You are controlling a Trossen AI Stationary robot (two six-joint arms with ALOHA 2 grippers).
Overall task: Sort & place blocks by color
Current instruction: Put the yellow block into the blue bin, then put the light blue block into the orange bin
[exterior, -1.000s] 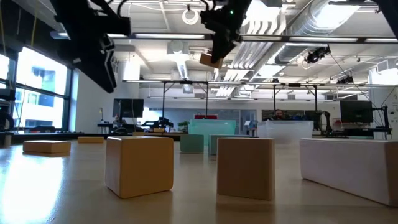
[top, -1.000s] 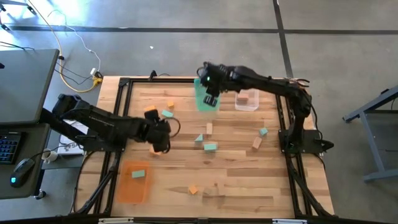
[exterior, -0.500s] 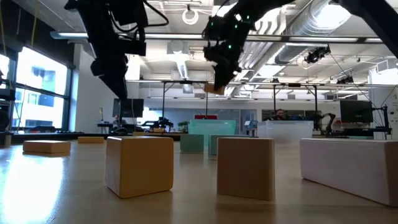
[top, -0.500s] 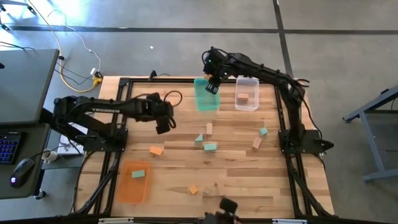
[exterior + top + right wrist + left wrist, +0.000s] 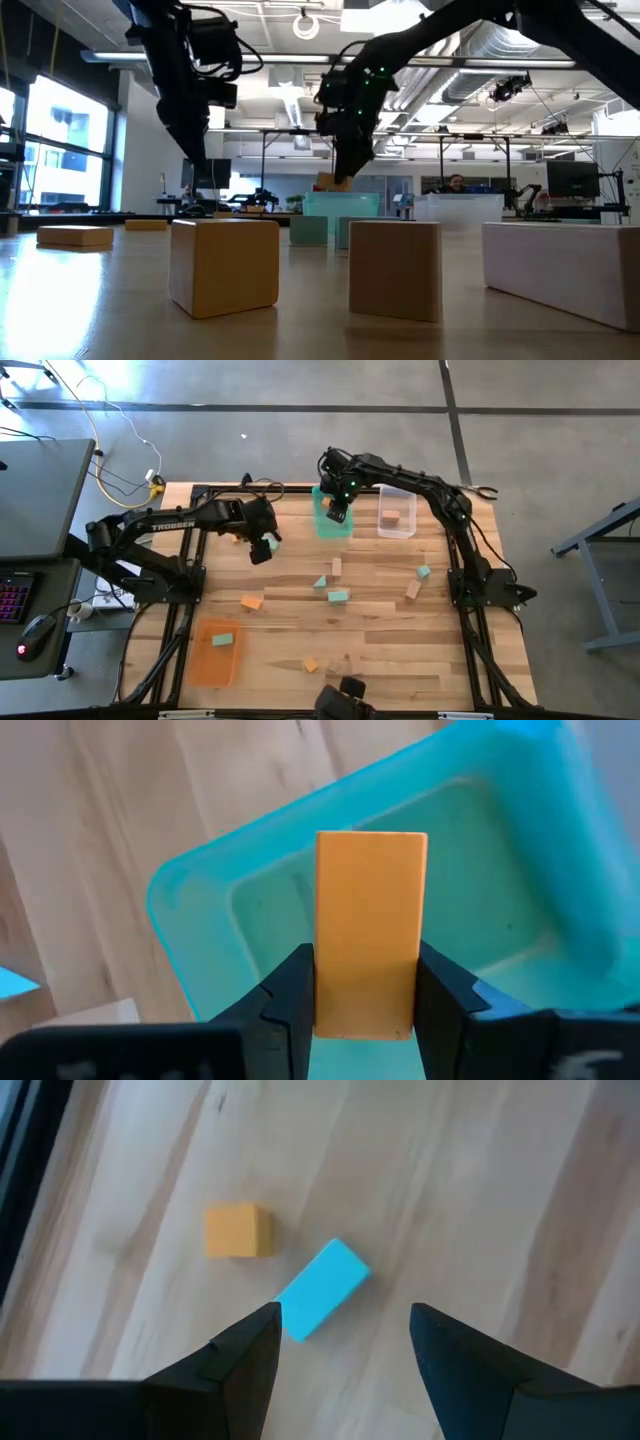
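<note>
Few blocks are sorted so far; by my judgement the task is at an early stage.

Bench [image 5: 380, 635]: most pieces lie loose on it, well apart from both tools.

Bins: the teal bin [image 5: 322, 520] sits directly beneath the right tool [image 5: 339, 512]. The clear bin [image 5: 397, 530] stands just beside that tool, on its outer side. The orange bin [image 5: 205, 665] is well apart from both tools, nearest the left arm's base.

Tools: in its wrist view the right tool [image 5: 367, 985] is closed narrowly on an orange block [image 5: 370, 925], held upright above the teal bin [image 5: 200, 880] and not yet released. The left tool [image 5: 345, 1340] stands part open and holds nothing, hovering over the bench.

Blocks placed: one tan block [image 5: 392, 517] lies in the clear bin and one teal block [image 5: 222, 640] lies in the orange bin. Nothing can be made out in the teal bin.

Blocks outstanding: a teal bar [image 5: 320, 1288] lies just ahead of the left tool's fingertips, with an orange cube [image 5: 237, 1230] near it, the two apart. Roughly eight loose blocks [image 5: 338, 596] lie between the tools and the bench's near edge, in orange, teal and tan.

Observation: block and bin colours do not match at either coloured bin, so the pairing rule is unclear. The bulk of the sorting remains.
</note>
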